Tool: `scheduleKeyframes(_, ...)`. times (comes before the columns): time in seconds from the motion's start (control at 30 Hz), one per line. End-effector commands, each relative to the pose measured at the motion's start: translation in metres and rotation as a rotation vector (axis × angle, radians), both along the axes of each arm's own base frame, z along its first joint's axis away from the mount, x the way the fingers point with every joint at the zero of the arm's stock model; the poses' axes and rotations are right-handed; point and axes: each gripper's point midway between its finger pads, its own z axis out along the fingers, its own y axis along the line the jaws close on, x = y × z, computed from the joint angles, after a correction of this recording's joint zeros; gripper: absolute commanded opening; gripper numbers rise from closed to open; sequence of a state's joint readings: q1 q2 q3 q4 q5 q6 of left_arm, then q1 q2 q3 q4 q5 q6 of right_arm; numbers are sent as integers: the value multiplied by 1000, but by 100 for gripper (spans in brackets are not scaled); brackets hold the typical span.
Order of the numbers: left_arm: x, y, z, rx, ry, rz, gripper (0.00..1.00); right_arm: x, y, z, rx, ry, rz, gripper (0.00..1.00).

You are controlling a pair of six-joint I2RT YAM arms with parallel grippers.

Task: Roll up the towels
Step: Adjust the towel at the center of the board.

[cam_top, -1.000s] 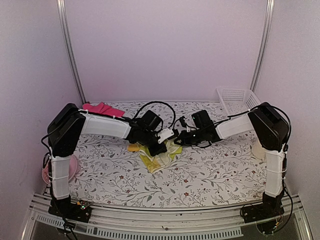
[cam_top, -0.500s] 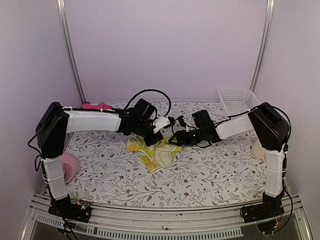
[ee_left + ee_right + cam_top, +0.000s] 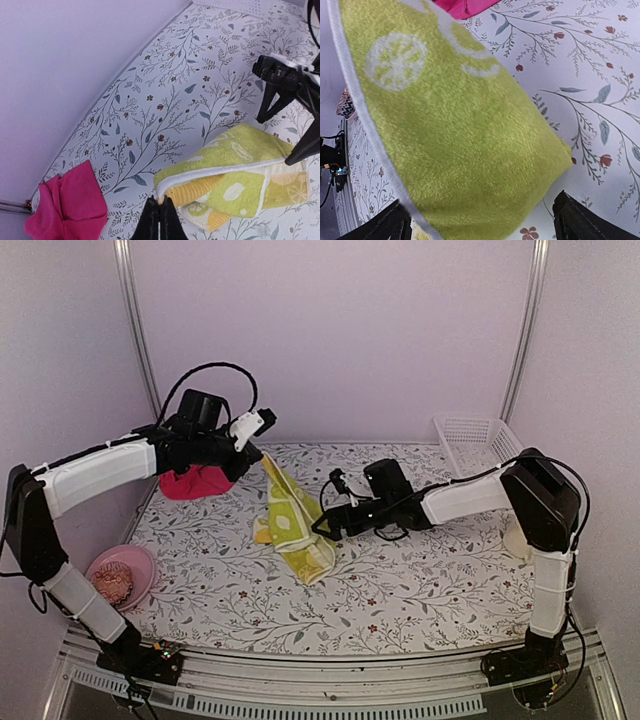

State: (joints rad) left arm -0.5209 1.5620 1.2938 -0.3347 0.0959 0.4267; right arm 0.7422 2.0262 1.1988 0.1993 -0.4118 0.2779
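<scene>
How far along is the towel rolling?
Done: nothing; neither towel is rolled. In hand: the left gripper is shut on an edge of the yellow-green towel, lifting that end off the table while the rest lies bunched; the right gripper is open beside it. Left: roll that one, then the pink towel, crumpled at the far left.

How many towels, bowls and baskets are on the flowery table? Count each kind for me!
Towels: 2, the yellow-green towel and the pink towel
Bowls: 1, the pink bowl
Baskets: 1, the white basket
Total: 4
</scene>
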Motion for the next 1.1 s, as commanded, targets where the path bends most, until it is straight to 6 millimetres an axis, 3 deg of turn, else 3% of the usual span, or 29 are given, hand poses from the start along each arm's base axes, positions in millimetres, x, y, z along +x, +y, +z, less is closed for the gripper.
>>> scheduleKeyframes(0.0, -7, 31, 3, 0, 10, 41, 0, 16, 16, -12, -128, -74, -83, 99)
scheduleKeyframes(0.17, -8, 50, 16, -26, -16, 83, 0, 36, -3, -29, -280, -94, -283, 94)
scheduleKeyframes(0.3, -8, 49, 17, -47, -10, 72, 0, 16, 26, -14, -241, -164, -185, 99)
scheduleKeyframes(0.43, -4, 47, 18, -52, -4, 70, 0, -6, 52, -3, -228, -250, -78, 99)
scheduleKeyframes(0.6, -1, 48, 20, -44, -13, 80, 0, -9, 52, 6, -230, -293, -85, 99)
scheduleKeyframes(0.8, 1, 48, 21, -43, -14, 82, 0, -22, 51, 34, -127, -331, -65, 99)
scheduleKeyframes(0.93, 4, 47, 23, -47, -16, 84, 0, -22, 58, 11, -234, -353, -59, 99)
scheduleKeyframes(1.07, 3, 46, 29, -56, -28, 80, 0, -3, 45, -20, -420, -359, -168, 99)
